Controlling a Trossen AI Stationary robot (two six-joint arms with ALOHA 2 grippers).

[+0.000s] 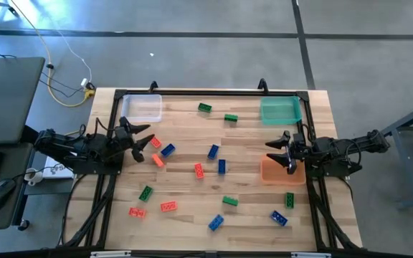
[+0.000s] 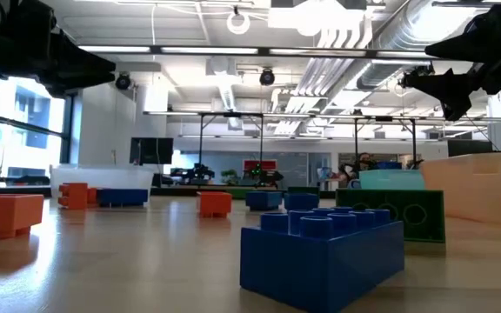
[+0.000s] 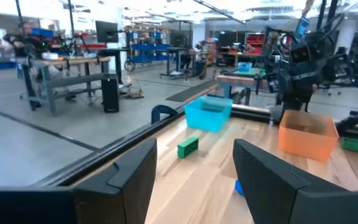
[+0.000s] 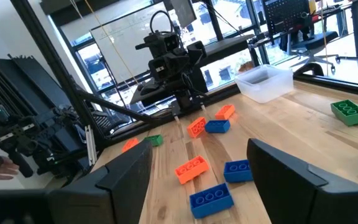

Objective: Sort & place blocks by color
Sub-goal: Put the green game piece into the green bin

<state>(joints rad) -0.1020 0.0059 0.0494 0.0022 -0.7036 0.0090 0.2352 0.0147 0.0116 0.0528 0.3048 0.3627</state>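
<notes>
Nearest block: blue brick (image 2: 320, 252) fills the foreground of the low view, a green brick (image 2: 391, 213) just behind it.
Left gripper (image 1: 140, 140): raised above the table's left side, fingers parted, nothing between them; orange bricks (image 1: 155, 143) and a blue brick (image 1: 168, 150) lie just beside it.
Right gripper (image 1: 281, 152): hovering at the orange bin (image 1: 272, 174), fingers wide apart, empty.
Blocks: scattered across the wooden table (image 1: 185, 122); none seems to be in a bin yet.
Bins: clear bin (image 1: 142, 107) far left, green bin (image 1: 279, 110) far right, orange bin in front of it.
Step in hand, as judged: choosing a first brick.
Doing it well: let the left gripper descend straight over the near orange brick, fingers spanning its short sides, avoiding the blue neighbour.
</notes>
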